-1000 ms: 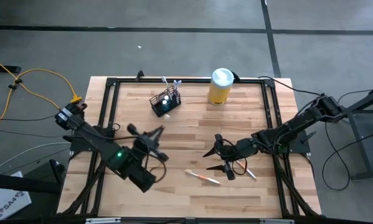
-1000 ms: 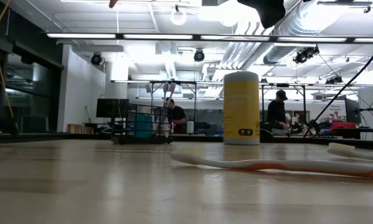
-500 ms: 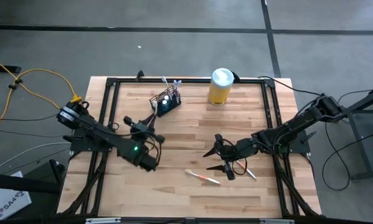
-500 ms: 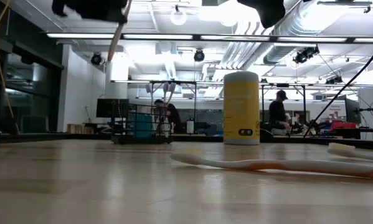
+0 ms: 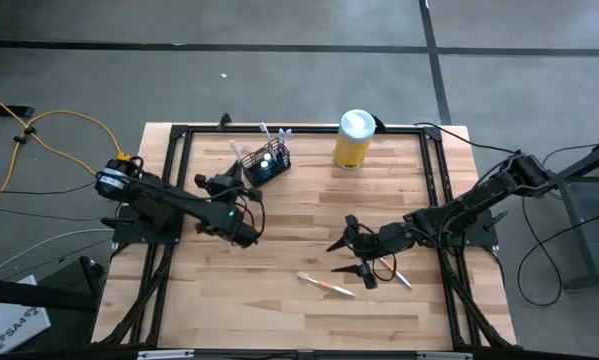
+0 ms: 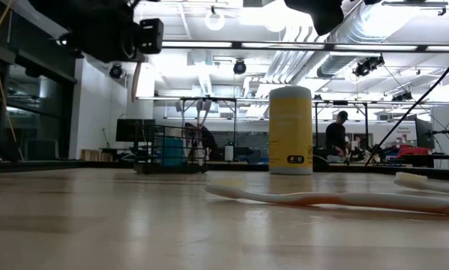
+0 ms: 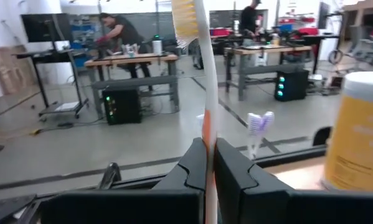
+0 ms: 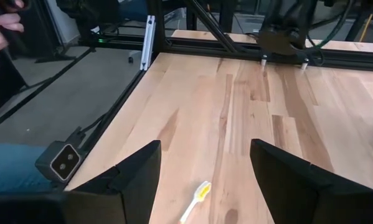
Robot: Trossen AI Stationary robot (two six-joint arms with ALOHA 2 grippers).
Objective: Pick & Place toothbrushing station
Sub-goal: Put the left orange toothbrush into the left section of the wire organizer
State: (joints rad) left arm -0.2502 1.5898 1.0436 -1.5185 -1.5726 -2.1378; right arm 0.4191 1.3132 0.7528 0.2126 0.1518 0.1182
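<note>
Left hand (image 7: pixel 209 163) clamps toothbrush (image 7: pixel 205 93) upright; centre over mesh holder (image 5: pixel 264 166), lower straight. Right hand (image 8: pixel 206 165) spread, idle.

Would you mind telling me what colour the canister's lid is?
White, on the yellow canister; the lid shows best in the high view.

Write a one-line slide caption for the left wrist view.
Left gripper shut on an upright toothbrush, bristles up, with the yellow canister at the picture's edge and a workshop beyond.
</note>
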